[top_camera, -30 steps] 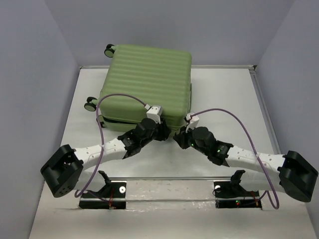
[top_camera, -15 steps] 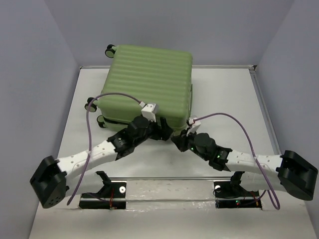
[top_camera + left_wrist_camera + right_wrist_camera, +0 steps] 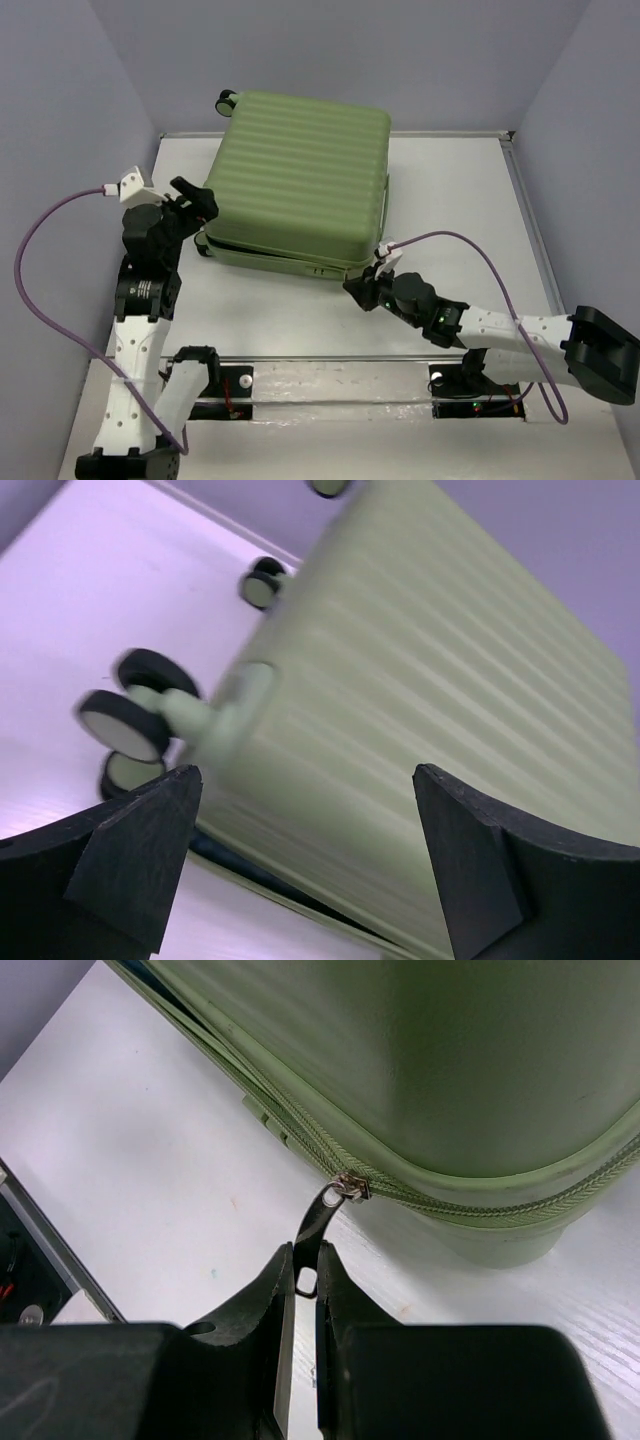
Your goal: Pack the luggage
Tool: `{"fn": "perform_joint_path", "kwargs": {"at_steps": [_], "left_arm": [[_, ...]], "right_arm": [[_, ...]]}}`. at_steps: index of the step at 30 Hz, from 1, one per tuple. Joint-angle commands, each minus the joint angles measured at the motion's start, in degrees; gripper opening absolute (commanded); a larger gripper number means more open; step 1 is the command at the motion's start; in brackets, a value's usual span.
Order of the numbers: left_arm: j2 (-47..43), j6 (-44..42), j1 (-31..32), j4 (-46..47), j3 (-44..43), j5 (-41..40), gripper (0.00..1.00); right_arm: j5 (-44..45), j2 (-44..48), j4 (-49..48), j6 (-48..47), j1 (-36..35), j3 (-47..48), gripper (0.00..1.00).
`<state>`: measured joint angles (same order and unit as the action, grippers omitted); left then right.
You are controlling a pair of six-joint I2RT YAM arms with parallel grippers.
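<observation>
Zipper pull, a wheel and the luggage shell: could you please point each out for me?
zipper pull (image 3: 316, 1225), right wrist view, on the dark tab.
wheel (image 3: 120, 726), left wrist view, on its pale face.
luggage (image 3: 300, 165), top external view, mid ribbed shell.

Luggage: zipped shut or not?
Partly zipped. Lid of the luggage is down, but the seam gapes past the zipper pull, which the right claw pinches.

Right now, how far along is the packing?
Done: the luggage lid is down. In hand: the right pincer pinches the zipper pull at the near corner. To do: zipping the gaping near edge; the left pincer hangs open by the wheels.
</observation>
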<state>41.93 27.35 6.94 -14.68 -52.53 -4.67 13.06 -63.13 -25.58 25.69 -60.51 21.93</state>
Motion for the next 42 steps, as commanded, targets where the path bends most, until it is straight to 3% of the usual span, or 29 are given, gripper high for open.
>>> {"fn": "perform_joint_path", "kwargs": {"at_steps": [1,7,21,25,28,29,32,36,42], "left_arm": [[4.98,-0.11,-14.01,0.69,-0.03,8.69,0.99],[14.21,7.0,-21.35,12.09,3.13,18.89,0.99],[27.06,15.53,-21.62,31.35,3.84,27.15,0.96],[28.12,18.43,-21.62,35.5,5.77,28.22,0.83],[27.15,20.63,-21.62,39.45,8.32,28.84,0.52],[26.63,20.98,-21.62,40.16,9.54,28.75,0.31],[24.61,20.2,-21.62,40.87,10.78,27.78,0.06],[21.18,19.32,-21.01,40.87,14.47,28.84,0.06],[13.27,18.26,-13.9,40.08,21.32,27.61,0.06]], "right_arm": [[-2.86,3.45,-3.51,-1.26,-1.55,0.04,0.07],[-3.21,3.9,-3.16,-1.7,-1.54,-0.58,0.07],[-3.3,3.98,-3.33,-0.21,-1.54,-2.16,0.07],[-2.78,3.98,-3.24,-0.29,-1.54,-1.98,0.07],[-2.95,3.46,-2.89,-0.82,-1.54,-0.84,0.07],[-3.13,3.2,-2.89,-0.99,-1.54,-0.49,0.07],[-3.92,1.62,-2.89,-1.78,-1.54,1.44,0.07],[-5.5,-3.12,-3.59,-2.49,-1.54,5.65,0.07],[-8.66,-17.62,-7.64,-4.59,-5.31,18.21,0.07]]}}
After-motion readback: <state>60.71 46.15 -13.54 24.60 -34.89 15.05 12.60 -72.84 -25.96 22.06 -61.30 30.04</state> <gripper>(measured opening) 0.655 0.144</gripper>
